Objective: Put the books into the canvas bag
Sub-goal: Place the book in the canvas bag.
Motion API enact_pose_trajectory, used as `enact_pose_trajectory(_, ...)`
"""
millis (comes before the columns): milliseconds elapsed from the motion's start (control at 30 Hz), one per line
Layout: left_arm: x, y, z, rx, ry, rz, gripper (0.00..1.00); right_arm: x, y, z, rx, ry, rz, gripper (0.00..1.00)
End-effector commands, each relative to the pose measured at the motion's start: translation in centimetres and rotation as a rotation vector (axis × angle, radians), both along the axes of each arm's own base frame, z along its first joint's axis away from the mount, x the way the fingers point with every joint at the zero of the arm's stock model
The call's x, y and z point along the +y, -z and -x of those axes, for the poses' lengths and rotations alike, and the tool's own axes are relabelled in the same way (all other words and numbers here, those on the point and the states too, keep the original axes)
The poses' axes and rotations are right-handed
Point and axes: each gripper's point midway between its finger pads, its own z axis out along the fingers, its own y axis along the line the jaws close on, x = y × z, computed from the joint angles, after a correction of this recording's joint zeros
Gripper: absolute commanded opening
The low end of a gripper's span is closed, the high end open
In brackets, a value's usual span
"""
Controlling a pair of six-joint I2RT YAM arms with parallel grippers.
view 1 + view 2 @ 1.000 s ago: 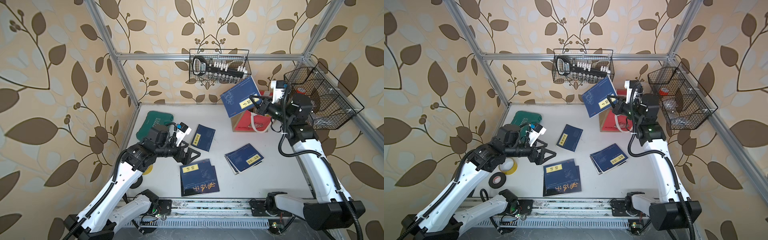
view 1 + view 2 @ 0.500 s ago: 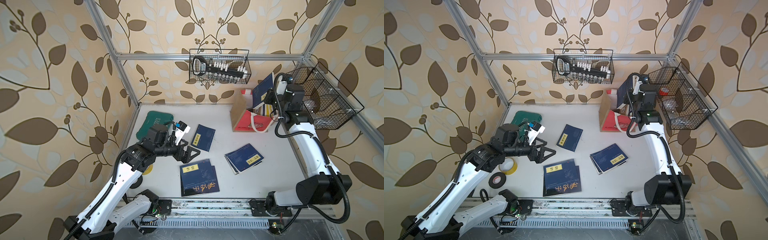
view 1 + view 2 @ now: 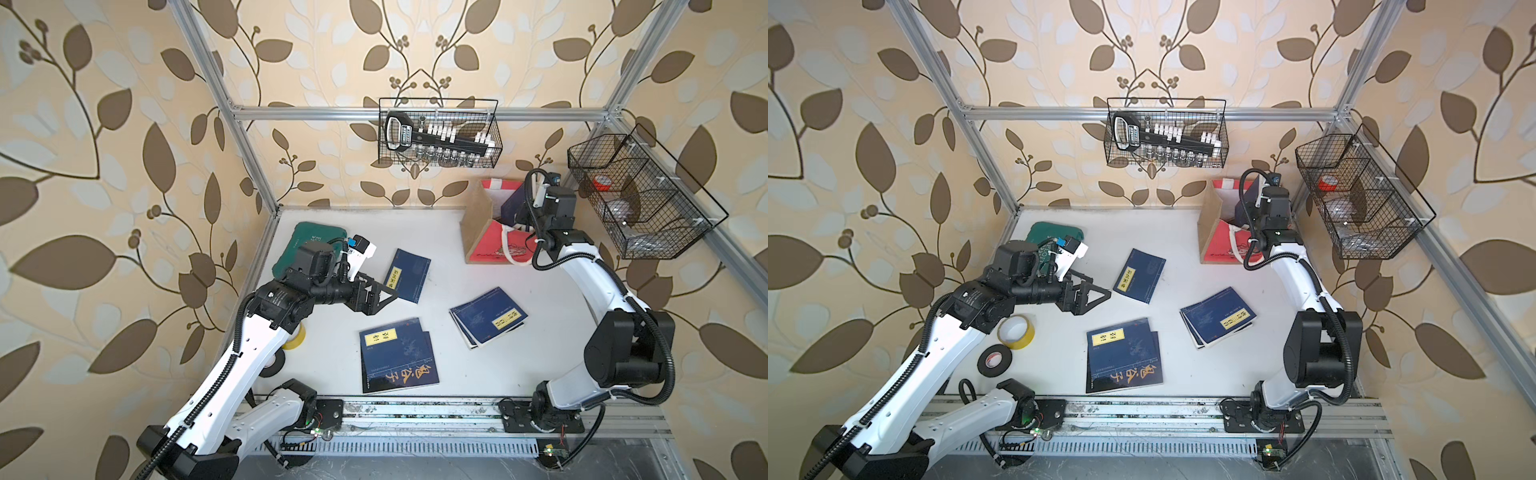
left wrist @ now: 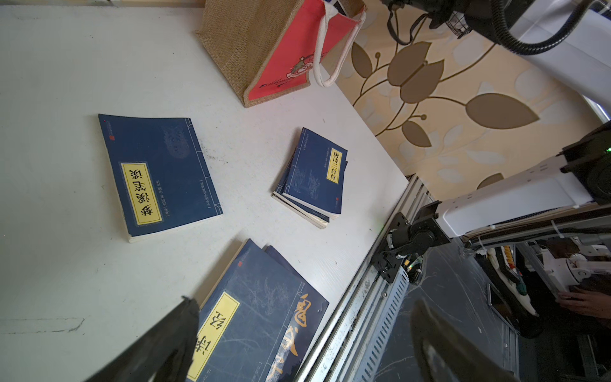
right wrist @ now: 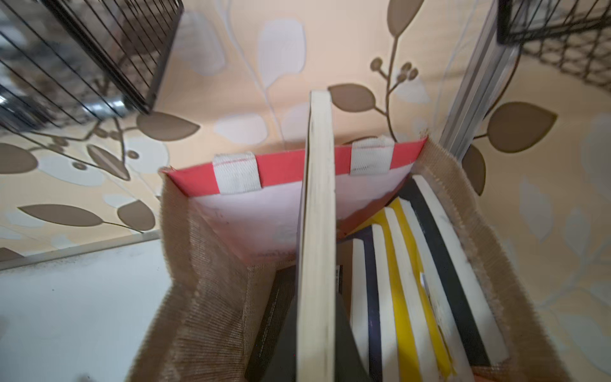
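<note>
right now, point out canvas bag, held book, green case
canvas bag (image 3: 485,244) in a top view, red front panel
held book (image 5: 319,198) right wrist view, page edge
green case (image 3: 299,232) in a top view, lid

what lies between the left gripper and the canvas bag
One navy book lies between left gripper and canvas bag, nearer the gripper; both top views show it.

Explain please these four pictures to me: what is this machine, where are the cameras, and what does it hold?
Two white robot arms work at a white table. Two pictures look down from above; two come from cameras on the wrists. The right gripper is shut on a navy paperback book, partly inside the tan jute bag with red front, beside books already standing there. The open left gripper holds nothing. More navy paperbacks lie on the table, near a green plastic case.
</note>
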Motion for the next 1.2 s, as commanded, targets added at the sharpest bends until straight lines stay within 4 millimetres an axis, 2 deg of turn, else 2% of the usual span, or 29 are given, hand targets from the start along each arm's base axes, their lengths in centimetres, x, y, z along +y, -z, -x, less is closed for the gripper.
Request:
enact_pose_trajectory(0,-0.4,-0.7,-0.2,-0.008,0.023,0.046,0.99,-0.4,-0.9,-0.6,-0.082,0.027,-0.013,0.00)
enact_pose_trajectory(100,-0.5,-0.9,-0.4,0.004,0.029,0.064,0.99,-0.3,0.0,-0.5,-0.082,0.028,-0.016,0.03)
enact_pose_trajectory(300,-0.4,-1.6,-1.2,0.023,0.024,0.122,0.99,-0.3,2.1,-0.9,-0.032,0.030,-0.020,0.22)
enact_pose_trajectory(367,-0.4,-1.5,-1.4,0.036,0.022,0.128,0.99,-0.3,2.7,-1.0,-0.021,0.030,-0.021,0.24)
enact_pose_trajectory(533,-0.4,-1.4,-1.9,0.054,0.013,0.143,0.99,-0.2,3.1,-0.8,-0.010,0.024,-0.039,0.33)
enact_pose_trajectory(633,-0.5,-1.3,-2.1,0.068,0.011,0.152,0.99,-0.1,2.4,-0.5,-0.031,0.022,-0.043,0.44)
enact_pose_trajectory(800,-0.7,-0.3,-3.3,0.132,-0.012,0.151,0.99,0.7,-0.2,0.1,-0.085,-0.020,-0.044,0.65)
enact_pose_trajectory(867,-0.8,0.1,-3.9,0.162,-0.022,0.159,0.99,1.3,-1.5,0.4,-0.107,-0.046,-0.052,0.77)
enact_pose_trajectory(900,-0.8,0.2,-4.1,0.170,-0.028,0.161,0.99,1.5,-1.9,0.6,-0.111,-0.052,-0.054,0.80)
enact_pose_trajectory(967,-0.7,0.9,-5.0,0.191,-0.064,0.153,0.99,2.2,-2.8,1.0,-0.118,-0.067,-0.053,0.94)
enact_pose_trajectory(1167,0.8,4.0,-7.4,0.287,-0.225,0.037,0.99,3.2,-4.0,2.6,-0.111,-0.050,-0.048,0.98)
